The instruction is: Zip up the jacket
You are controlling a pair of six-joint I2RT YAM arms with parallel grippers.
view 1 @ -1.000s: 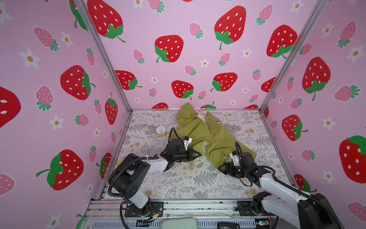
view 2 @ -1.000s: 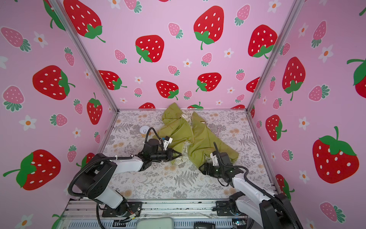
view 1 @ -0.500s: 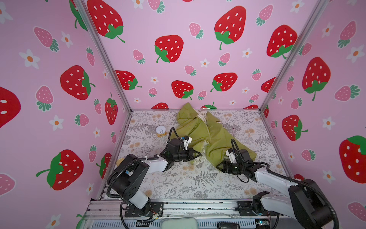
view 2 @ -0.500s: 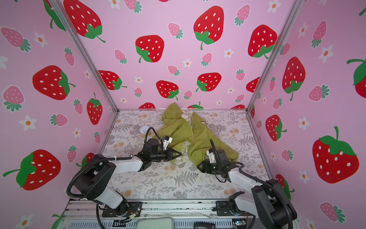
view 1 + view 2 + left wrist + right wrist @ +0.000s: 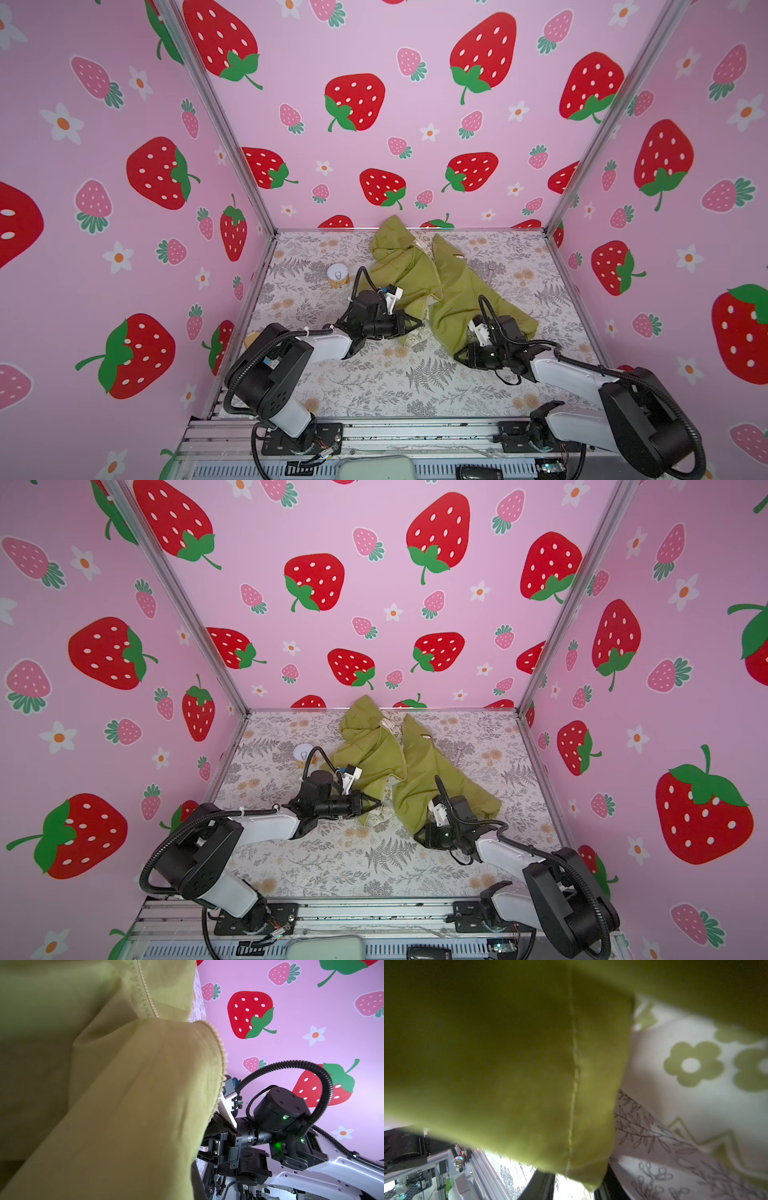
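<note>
The right end effector (image 5: 460, 356) has slid a little toward the middle along the bottom hem of the jacket (image 5: 457, 291), and its jaws have been drawing together. In the right wrist view, 2 dark fingers (image 5: 542, 1186) stand on either side of the stitched hem corner. Whether they already pinch it cannot be told. The left end effector (image 5: 417, 323) has not shifted. It is closed, with its tips at the bottom edge of the other front panel, apparently pinching it. The left wrist view shows that panel draped close to the camera, with the zipper teeth (image 5: 220, 1053) running along its free edge.

Both lower corners look nearly in hand, but the 2 halves lie apart and the zip is not yet engaged. The likely next step is to bring the 2 ends together.

The jacket lies in the middle of the worktop (image 5: 395, 386) toward the back, with its hood against the rear wall. Its fronts are spread in a V, and cream lining (image 5: 423, 242) shows between them near the hood.

The worktop is covered in a pale cloth printed with grey ferns and tan flowers. 1 small can (image 5: 337, 276) stands upright just left of the jacket. 3 pink walls (image 5: 415, 124) printed with strawberries and white flowers enclose the space, joined by metal posts (image 5: 222, 124). A metal rail (image 5: 415, 434) at the front carries both arm bases.
</note>
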